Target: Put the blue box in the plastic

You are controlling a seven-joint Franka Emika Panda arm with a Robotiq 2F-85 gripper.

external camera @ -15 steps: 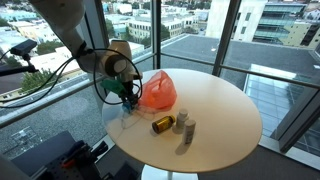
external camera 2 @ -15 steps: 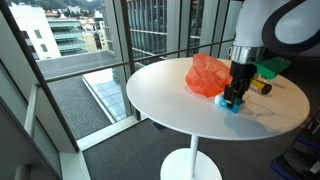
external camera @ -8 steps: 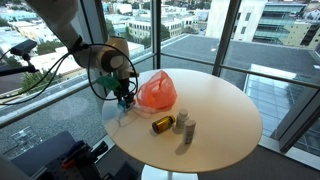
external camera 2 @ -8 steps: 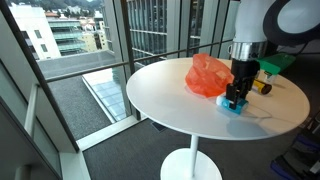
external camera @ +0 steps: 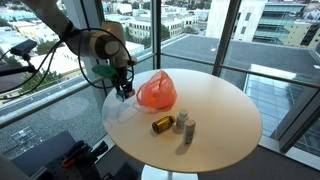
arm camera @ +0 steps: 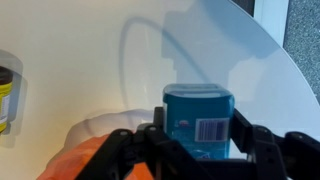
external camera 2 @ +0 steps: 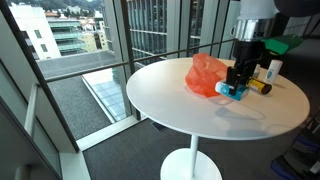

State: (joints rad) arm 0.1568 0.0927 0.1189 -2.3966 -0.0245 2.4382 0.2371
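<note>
My gripper (arm camera: 198, 135) is shut on the blue box (arm camera: 198, 118), a teal-blue carton with a barcode, and holds it above the round white table (external camera: 220, 110). In both exterior views the box (external camera 2: 236, 89) hangs in the jaws (external camera: 124, 92) just beside the orange-red plastic bag (external camera: 157, 91), which lies crumpled on the table (external camera 2: 170, 95). The bag (external camera 2: 207, 75) shows in the wrist view as an orange patch at the bottom left (arm camera: 75, 165).
A small amber bottle (external camera: 161, 124) lies on its side near a little grey jar (external camera: 183, 122). A white bottle (external camera 2: 273, 70) stands at the table's far side. Floor-to-ceiling windows surround the table. A yellow-labelled container (arm camera: 8, 95) sits at the wrist view's left edge.
My gripper has lifted the blue box off the table and raised it beside the bag. The bag and bottles have not moved.
</note>
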